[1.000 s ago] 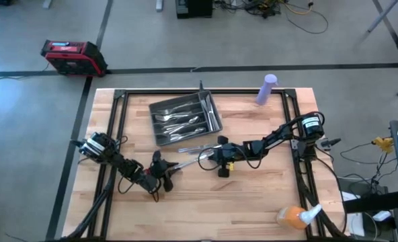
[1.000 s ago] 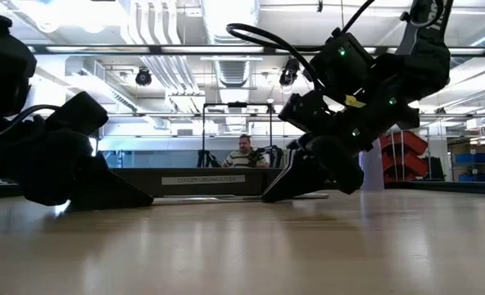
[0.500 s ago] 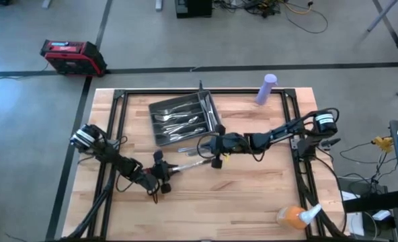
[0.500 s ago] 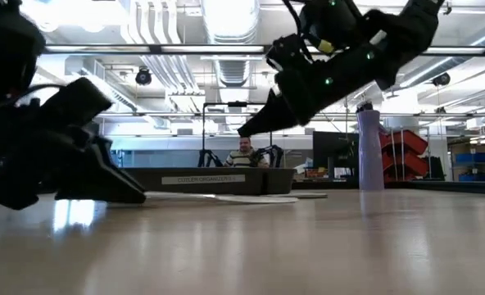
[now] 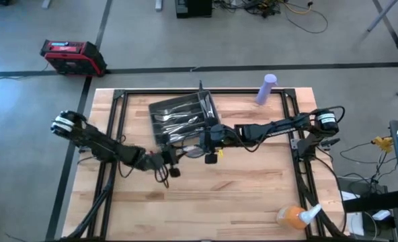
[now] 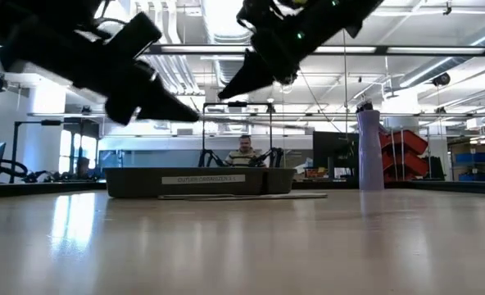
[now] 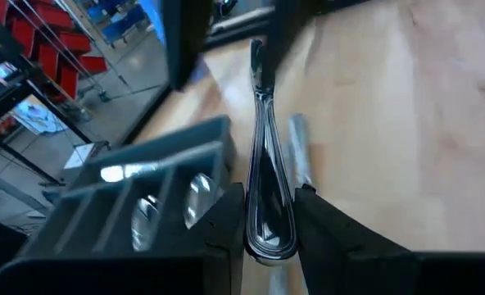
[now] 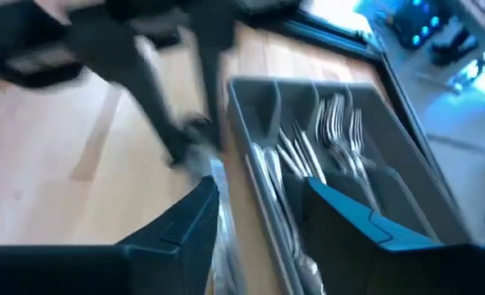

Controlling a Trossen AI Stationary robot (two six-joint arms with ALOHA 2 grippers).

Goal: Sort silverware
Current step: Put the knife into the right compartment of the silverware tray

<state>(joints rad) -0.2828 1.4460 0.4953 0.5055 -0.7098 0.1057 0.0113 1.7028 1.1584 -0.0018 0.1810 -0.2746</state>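
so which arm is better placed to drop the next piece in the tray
Left. Its pincer is shut on a knife right beside the tray; the right pincer looks open and empty.

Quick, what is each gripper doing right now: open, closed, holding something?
Left gripper: closed on a knife, raised off the table.
Right gripper: open, holding nothing, above the table beside the tray.

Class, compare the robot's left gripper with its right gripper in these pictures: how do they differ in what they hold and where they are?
The left gripper is shut on a silver utensil in front of the tray; the right gripper is open, holding nothing. In the high view, the left gripper is over bare table, the right gripper at the tray's edge. Both are dark and two-fingered.
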